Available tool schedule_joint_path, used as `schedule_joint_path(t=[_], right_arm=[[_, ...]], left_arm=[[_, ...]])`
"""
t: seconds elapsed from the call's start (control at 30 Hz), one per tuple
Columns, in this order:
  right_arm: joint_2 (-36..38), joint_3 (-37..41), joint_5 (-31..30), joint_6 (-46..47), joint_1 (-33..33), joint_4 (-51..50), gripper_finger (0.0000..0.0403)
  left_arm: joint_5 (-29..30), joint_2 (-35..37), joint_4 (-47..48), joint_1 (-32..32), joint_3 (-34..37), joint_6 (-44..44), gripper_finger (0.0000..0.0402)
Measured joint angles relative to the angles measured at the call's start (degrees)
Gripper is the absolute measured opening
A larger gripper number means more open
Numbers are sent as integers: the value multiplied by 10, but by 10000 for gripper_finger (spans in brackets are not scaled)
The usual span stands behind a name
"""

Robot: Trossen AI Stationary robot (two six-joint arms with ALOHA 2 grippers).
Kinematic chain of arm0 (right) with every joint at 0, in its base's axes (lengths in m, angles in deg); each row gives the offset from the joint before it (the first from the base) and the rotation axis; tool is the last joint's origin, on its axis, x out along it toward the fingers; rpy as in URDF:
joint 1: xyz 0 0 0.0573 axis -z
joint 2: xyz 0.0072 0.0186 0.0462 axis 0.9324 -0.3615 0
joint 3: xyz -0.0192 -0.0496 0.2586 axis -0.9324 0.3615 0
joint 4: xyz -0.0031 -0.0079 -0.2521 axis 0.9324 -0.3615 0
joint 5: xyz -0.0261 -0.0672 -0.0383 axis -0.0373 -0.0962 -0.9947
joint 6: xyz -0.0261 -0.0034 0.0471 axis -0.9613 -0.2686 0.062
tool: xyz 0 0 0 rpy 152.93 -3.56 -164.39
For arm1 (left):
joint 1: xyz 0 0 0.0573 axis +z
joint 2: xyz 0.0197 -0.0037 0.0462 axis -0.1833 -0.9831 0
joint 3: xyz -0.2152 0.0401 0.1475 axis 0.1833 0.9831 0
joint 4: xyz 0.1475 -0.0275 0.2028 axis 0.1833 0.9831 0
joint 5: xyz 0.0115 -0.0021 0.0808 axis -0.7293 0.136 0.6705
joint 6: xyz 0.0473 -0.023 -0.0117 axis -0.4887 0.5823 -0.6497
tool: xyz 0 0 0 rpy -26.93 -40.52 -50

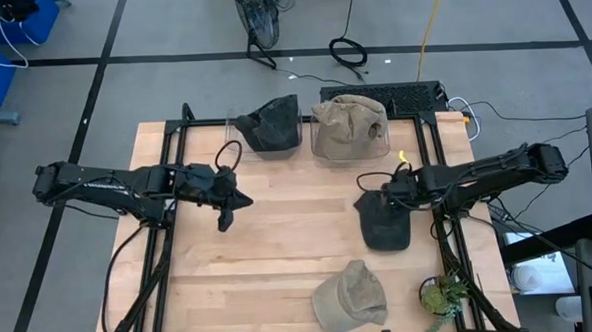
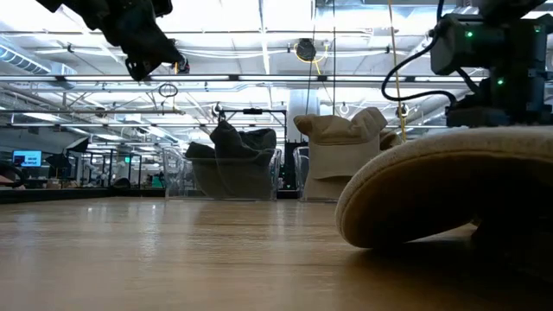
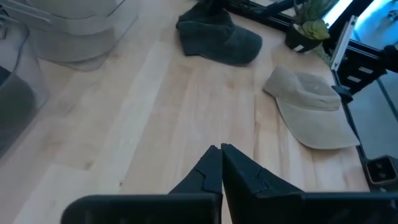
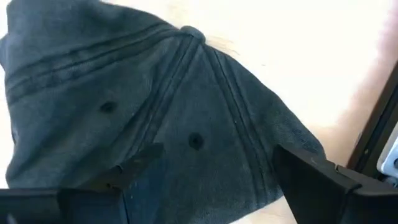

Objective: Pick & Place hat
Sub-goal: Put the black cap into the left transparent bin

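Wooden table [image 1: 280, 247] carried a dark cap [image 1: 386, 225] at its right side (crown up). Right gripper [image 4: 211, 171] hovered directly over it, jaws wide, holding nothing. Left gripper [image 1: 225, 220] hung mid-left, jaws closed, empty.

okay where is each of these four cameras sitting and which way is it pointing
High: overhead, straight down on table, both arms.
Low: table height, looking level past tan cap; arms overhead.
Left wrist: over shut left gripper, toward dark cap.
Right wrist: open right gripper just above the dark cap.
Shared: dark cap, three views.
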Motion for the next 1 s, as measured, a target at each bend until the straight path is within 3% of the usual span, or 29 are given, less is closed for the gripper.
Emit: schedule_joint_path(t=[0.67, 1.0], right_arm=[[74, 1, 35, 69, 0, -8, 279], [65, 1, 153, 81, -2, -16, 279]], left_arm=[[10, 0, -2, 0, 0, 10, 9], [10, 0, -1, 0, 0, 5, 12]])
